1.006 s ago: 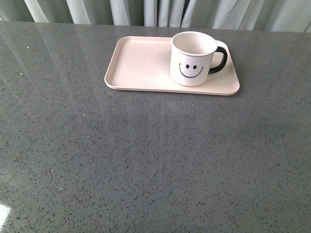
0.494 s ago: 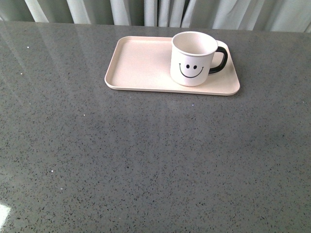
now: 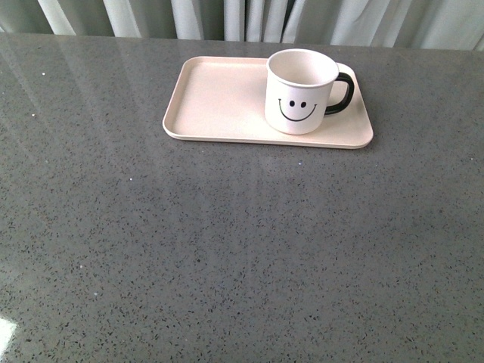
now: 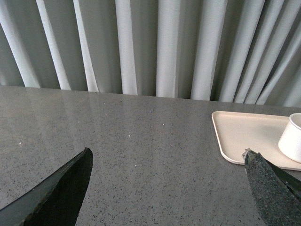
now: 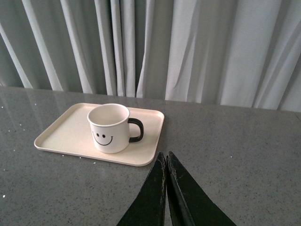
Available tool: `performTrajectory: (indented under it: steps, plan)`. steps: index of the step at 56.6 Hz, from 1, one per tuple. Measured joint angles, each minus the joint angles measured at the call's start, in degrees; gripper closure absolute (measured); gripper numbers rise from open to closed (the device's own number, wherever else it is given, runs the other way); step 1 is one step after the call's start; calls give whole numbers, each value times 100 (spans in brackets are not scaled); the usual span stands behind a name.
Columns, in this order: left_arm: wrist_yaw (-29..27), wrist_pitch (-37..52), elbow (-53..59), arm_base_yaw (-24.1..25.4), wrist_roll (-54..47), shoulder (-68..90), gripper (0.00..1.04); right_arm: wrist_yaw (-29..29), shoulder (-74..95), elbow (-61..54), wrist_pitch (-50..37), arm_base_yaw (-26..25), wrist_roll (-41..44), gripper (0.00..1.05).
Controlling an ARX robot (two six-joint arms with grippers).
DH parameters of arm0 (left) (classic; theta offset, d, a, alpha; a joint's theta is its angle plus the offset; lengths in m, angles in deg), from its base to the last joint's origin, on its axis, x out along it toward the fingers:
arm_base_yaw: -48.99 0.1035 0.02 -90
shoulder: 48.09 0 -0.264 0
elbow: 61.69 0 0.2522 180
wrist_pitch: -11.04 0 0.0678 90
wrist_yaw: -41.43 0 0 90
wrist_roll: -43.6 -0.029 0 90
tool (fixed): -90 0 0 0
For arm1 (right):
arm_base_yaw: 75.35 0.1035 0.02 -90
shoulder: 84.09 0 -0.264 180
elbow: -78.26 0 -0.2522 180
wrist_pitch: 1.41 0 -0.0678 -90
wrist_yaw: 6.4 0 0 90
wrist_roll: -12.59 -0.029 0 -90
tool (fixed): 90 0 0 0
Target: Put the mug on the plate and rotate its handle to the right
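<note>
Nothing we see has shifted from the earlier front frames. On the speckled grey surface [image 3: 227, 242], backed by pale curtains [image 3: 227, 17], the plate [image 3: 215, 102] carries the mug [image 3: 300, 91] upright at its right end, handle [image 3: 342, 92] pointing right. Only the wrist views show the arms: the left claw [image 4: 167, 162] spread wide above bare stone, the right claw [image 5: 167, 157] pinched together, empty, near the plate's corner.

Nothing has shifted — the mug [image 3: 301, 91] sits on the plate [image 3: 219, 102] exactly as before.
</note>
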Motion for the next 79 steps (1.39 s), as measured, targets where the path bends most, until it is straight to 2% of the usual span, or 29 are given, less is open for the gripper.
performTrajectory:
  steps: [22, 28, 44, 50, 68, 75, 79]
  plan:
    - [0, 0, 0, 0, 2, 0, 9, 0, -664, 0, 671, 0, 0, 103]
    - [-2, 0, 0, 0, 2, 0, 9, -9, -1401, 0, 1591, 0, 0, 103]
    - [-2, 0, 0, 0, 0, 0, 9, 0, -1663, 0, 1694, 0, 2, 103]
    - [0, 0, 0, 0, 2, 0, 9, 0, -1666, 0, 1694, 0, 0, 83]
    - [0, 0, 0, 0, 0, 0, 9, 0, -1668, 0, 1694, 0, 0, 33]
    - [0, 0, 0, 0, 0, 0, 9, 0, -1668, 0, 1694, 0, 0, 10]
    - [0, 0, 0, 0, 0, 0, 9, 0, -1668, 0, 1694, 0, -2, 9]
